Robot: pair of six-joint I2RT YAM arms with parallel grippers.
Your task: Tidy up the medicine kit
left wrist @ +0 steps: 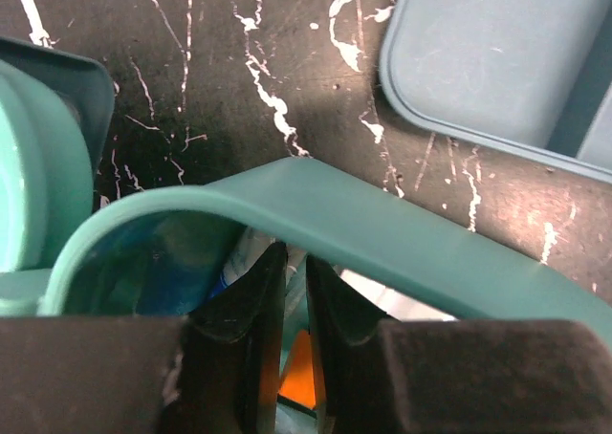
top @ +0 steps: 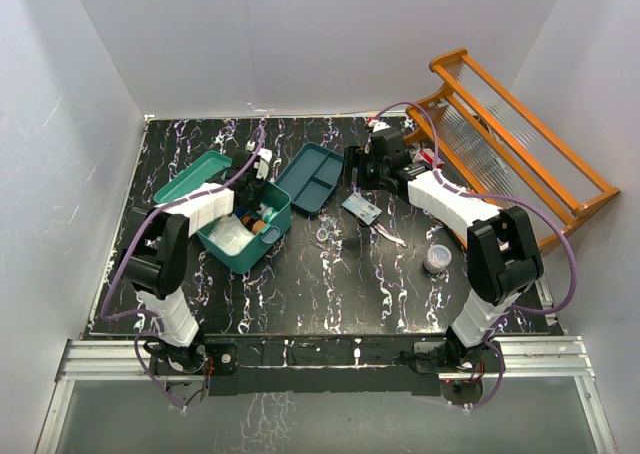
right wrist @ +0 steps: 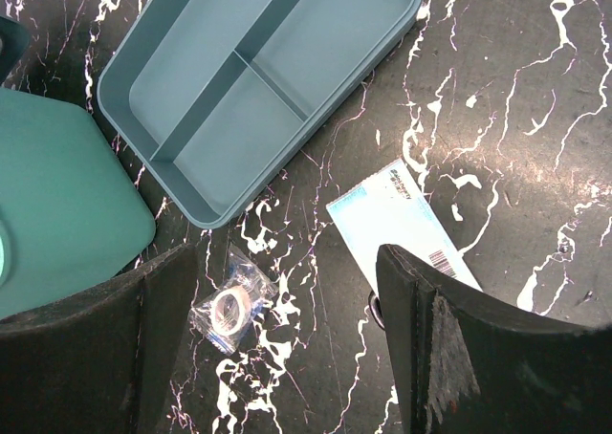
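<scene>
The medicine kit (top: pixel 232 249) is a teal-green box standing open at the left of the table, its lid (top: pixel 190 179) laid back, with packets and small items inside. My left gripper (top: pixel 262 202) reaches down inside it, just behind the curved rim (left wrist: pixel 402 238). Its jaws (left wrist: pixel 295 254) are slightly apart and opening, with nothing held between them; something orange shows below. My right gripper (right wrist: pixel 287 262) hangs open above the table, with nothing between its fingers. It is to the right of the divided tray.
A dark-teal divided tray (top: pixel 310 177) (right wrist: pixel 258 71) lies right of the kit. A bagged tape roll (right wrist: pixel 231 305) and a blue-white packet (right wrist: pixel 397 214) lie under the right gripper. A small cup (top: pixel 437 257) stands further right. An orange wooden rack (top: pixel 520 144) leans off the table's right edge.
</scene>
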